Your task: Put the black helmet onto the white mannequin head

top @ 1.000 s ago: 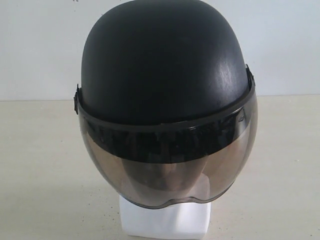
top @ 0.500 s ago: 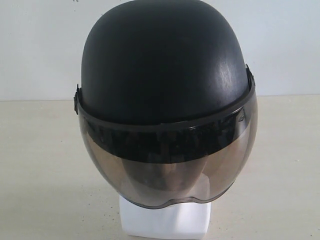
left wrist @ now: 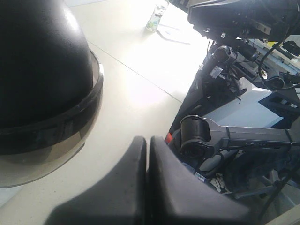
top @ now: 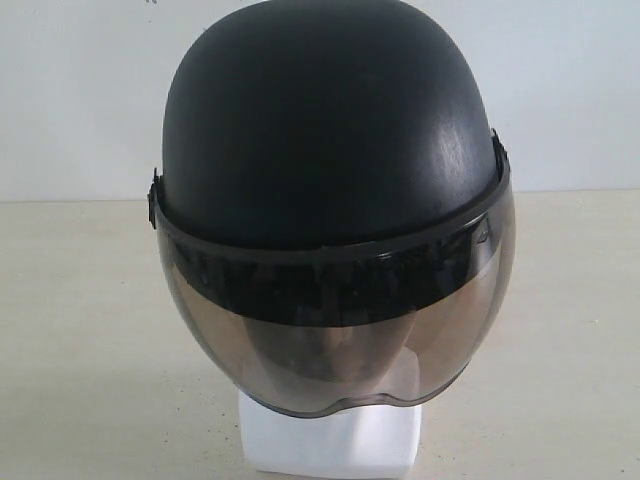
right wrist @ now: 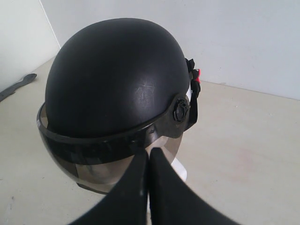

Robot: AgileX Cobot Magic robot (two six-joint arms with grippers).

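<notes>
The black helmet (top: 325, 130) sits upright on the white mannequin head (top: 330, 438), whose face shows dimly through the smoky visor and whose neck base stands on the table. The helmet (left wrist: 40, 70) fills one side of the left wrist view, and my left gripper (left wrist: 147, 140) hangs beside it, shut and empty, clear of the visor. In the right wrist view the helmet (right wrist: 117, 79) is seen from the side, with the white base (right wrist: 180, 171) below. My right gripper (right wrist: 149, 152) is shut with nothing in it, just off the visor's rim. Neither gripper shows in the exterior view.
The beige table (top: 80, 330) spreads around the head, with a white wall (top: 80, 90) behind. A small bottle (left wrist: 154, 18) stands far off on the table. Past the table edge are another arm (left wrist: 225, 136) and equipment. A dark object (right wrist: 16, 85) lies by the wall.
</notes>
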